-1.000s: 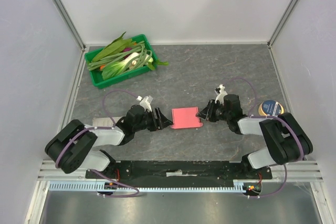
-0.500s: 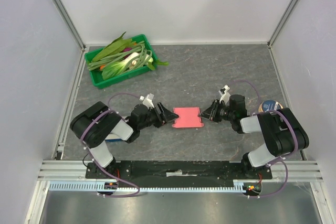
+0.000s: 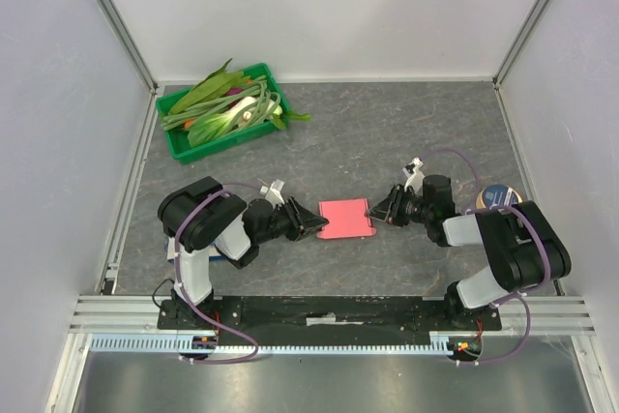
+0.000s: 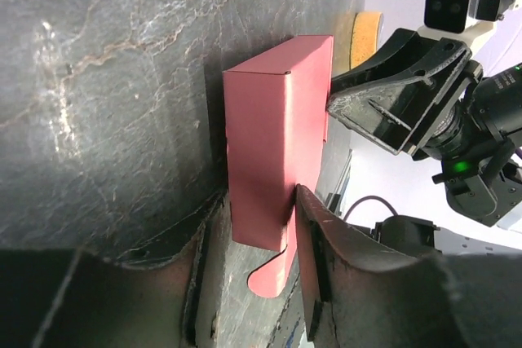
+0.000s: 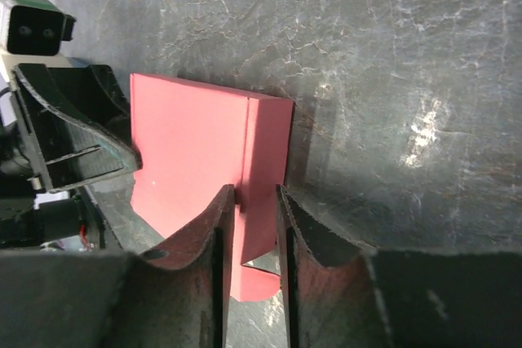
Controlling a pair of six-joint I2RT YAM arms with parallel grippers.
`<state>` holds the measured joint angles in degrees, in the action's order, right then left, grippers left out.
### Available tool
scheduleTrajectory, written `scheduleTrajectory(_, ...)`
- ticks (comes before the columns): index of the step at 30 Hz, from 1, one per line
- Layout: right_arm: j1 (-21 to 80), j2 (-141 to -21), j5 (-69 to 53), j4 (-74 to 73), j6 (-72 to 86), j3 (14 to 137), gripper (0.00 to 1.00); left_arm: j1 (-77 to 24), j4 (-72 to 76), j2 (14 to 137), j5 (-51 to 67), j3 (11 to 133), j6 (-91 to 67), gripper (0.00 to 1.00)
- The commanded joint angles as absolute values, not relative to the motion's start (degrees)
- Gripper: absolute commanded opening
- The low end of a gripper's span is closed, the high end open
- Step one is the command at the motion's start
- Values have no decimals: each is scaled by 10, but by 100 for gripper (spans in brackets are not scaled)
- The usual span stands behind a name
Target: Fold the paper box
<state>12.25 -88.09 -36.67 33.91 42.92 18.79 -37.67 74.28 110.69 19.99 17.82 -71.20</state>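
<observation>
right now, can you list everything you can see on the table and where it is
paper box: one, pink-red, table centre, between the two claws
tray: one, green, far left corner
vegetables: a heap, mostly green, in the tray
round container: one, blue top with tan rim, right side beside the right arm
table: one, dark grey, stone pattern
left claw: one, black, fingers astride the box's left end
right claw: one, black, closed on the box's right end

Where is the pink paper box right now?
In the top view, the pink-red thin cardboard paper box lies in the middle, between the left hand and right hand, the right gripping one end and the left closing on the other.
</observation>
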Motion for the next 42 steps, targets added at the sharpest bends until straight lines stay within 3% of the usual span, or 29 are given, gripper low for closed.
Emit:
scheduleTrajectory(1, 139, -839, -313, 210, 364, 193, 35, -376, 864, 1095, 207, 164, -736, 41)
scheduleTrajectory(2, 144, -825, -297, 185, 353, 206, 38, -376, 862, 1093, 207, 162, -737, 40)
scheduleTrajectory(6, 179, -716, -215, 50, 306, 238, 67, -375, 861, 1075, 205, 153, -746, 36)
scheduleTrajectory(9, 228, -659, -144, -44, 263, 279, 79, -375, 860, 1062, 205, 146, -754, 34)
scheduleTrajectory(17, 488, -575, 76, -131, 171, 360, 96, -370, 823, 998, 198, 117, -779, 33)
scheduleTrajectory(21, 690, -601, 269, -163, 112, 409, 98, -352, 790, 955, 226, 105, -812, 33)
scheduleTrajectory(27, 894, -731, 502, -214, 3, 512, 98, -300, 702, 882, 299, 83, -847, 33)
scheduleTrajectory(33, 927, -881, 684, -193, -139, 567, 98, -247, 505, 719, 361, 84, -833, 33)
scheduleTrajectory(35, 928, -903, 722, -163, -179, 568, 98, -240, 359, 637, 365, 112, -791, 33)
scheduleTrajectory(38, 928, -921, 755, -59, -255, 554, 97, -233, 232, 552, 362, 134, -759, 36)
scheduleTrajectory(42, 931, -916, 771, 64, -372, 522, 97, -228, 188, 515, 373, 131, -751, 36)
